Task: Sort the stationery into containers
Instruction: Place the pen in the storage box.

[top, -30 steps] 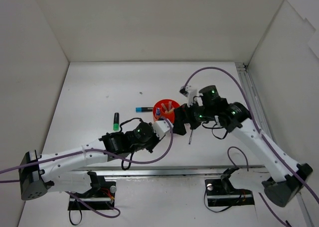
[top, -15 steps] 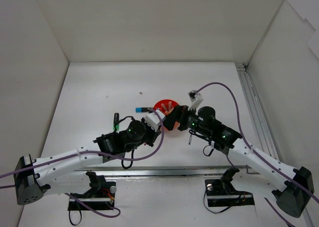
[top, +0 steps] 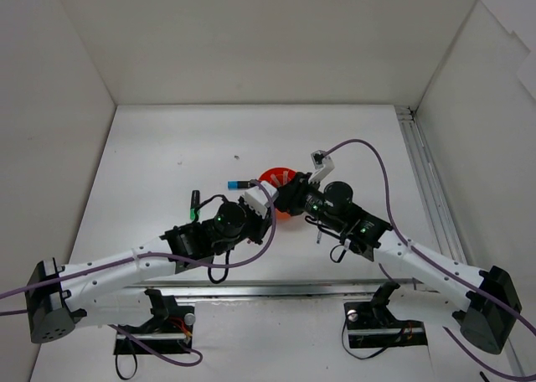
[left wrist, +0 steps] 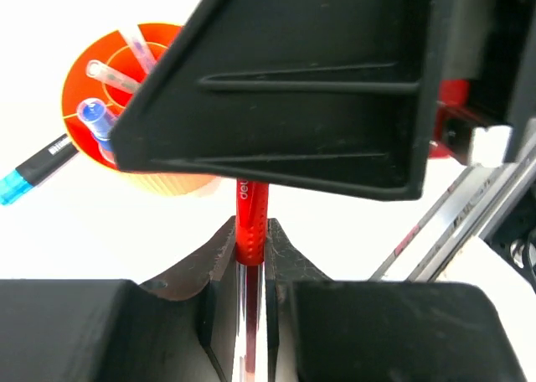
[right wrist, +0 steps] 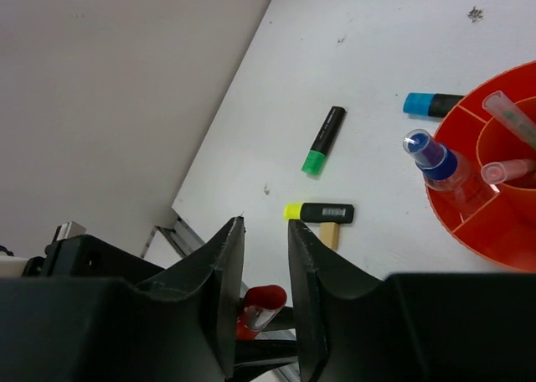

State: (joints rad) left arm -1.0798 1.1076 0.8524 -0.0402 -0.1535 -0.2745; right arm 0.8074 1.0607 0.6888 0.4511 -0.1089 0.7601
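My left gripper is shut on a red pen, held just in front of the orange tub. My right gripper has come up to it. Its jaws stand narrow with the pen's red end between them, filling the gap. In the top view both grippers meet beside the tub. A blue-white marker and clear pens stand in the tub. On the table lie highlighters with a green cap, a yellow cap and a blue cap.
A tan eraser lies against the yellow-capped highlighter. A thin pen lies on the table under my right arm. A metal rail runs along the table's right side. White walls close the table on three sides.
My right arm swung left towards the left gripper. Its jaws went from wide open to narrow around the red pen's end. The left gripper kept its hold.
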